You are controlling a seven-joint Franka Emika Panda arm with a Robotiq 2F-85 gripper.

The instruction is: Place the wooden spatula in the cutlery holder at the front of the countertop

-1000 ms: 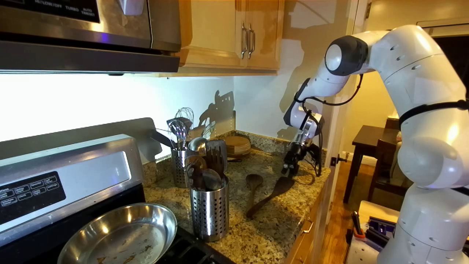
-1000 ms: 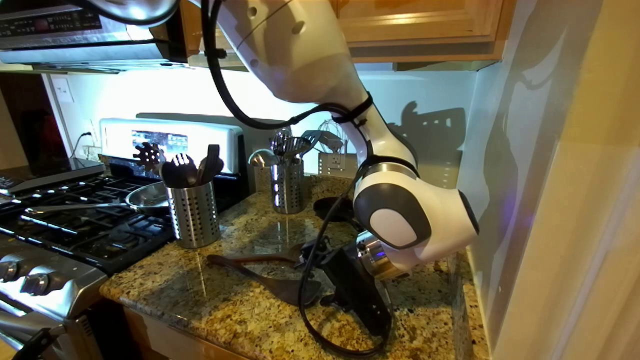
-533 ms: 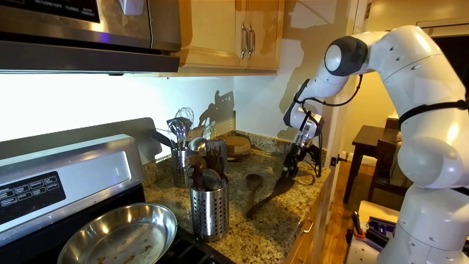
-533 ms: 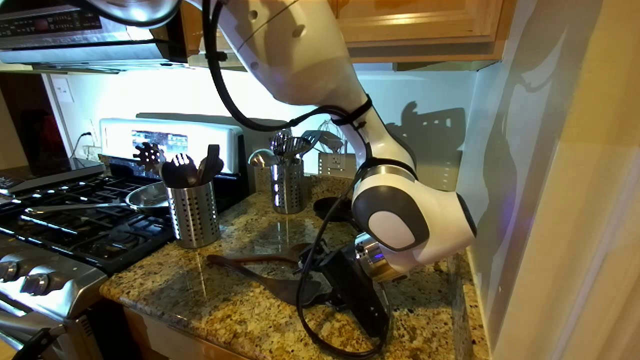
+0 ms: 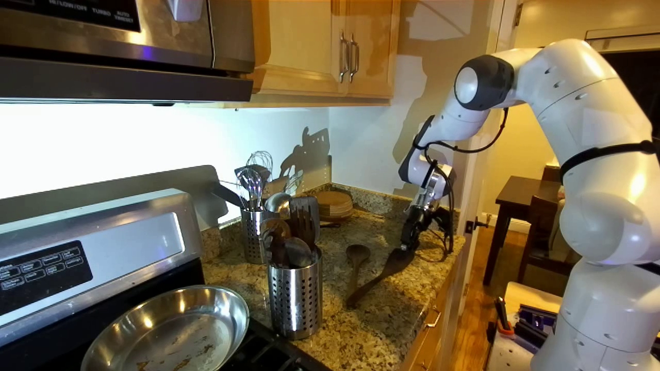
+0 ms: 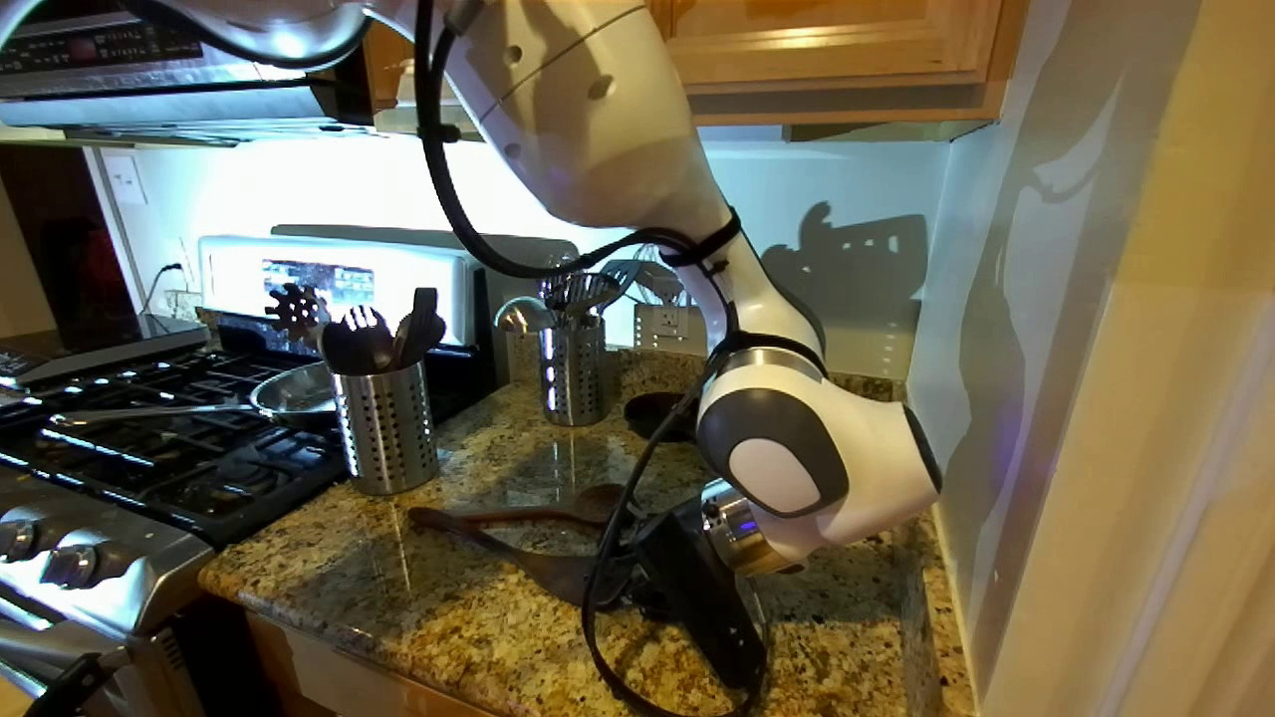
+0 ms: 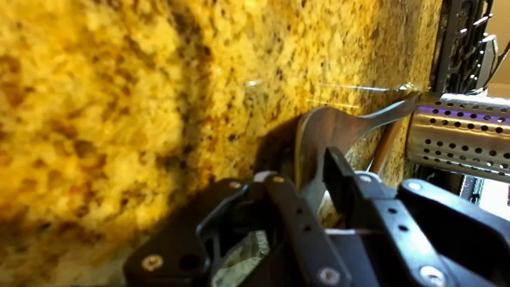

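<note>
The wooden spatula (image 5: pixel 397 262) (image 6: pixel 558 573) lies on the granite countertop, its handle pointing toward the stove. My gripper (image 5: pixel 406 247) is down at its broad head, tilted low over the counter. In the wrist view the spatula (image 7: pixel 332 125) passes between the narrowed jaws of my gripper (image 7: pixel 303 167). One finger (image 7: pixel 336 167) overlaps the head's edge; blur hides the contact on the opposite side, so I cannot tell whether the head is clamped. The cutlery holder (image 5: pixel 295 301) (image 6: pixel 388 428), a perforated steel cylinder with several utensils inside, stands upright beside the stove.
A wooden spoon (image 5: pixel 358 254) lies alongside the spatula, their handle ends close together. Farther back is another steel holder (image 5: pixel 253 237) with whisks and ladles. A steel pan (image 5: pixel 178 330) rests on the stove. Round wooden boards (image 5: pixel 334 204) are stacked in the corner. A wall cabinet (image 5: pixel 319 56) hangs above.
My gripper's fingers have drawn together around the spatula's head, and the arm has dipped slightly. The spatula has shifted only a little; the holders have not moved.
</note>
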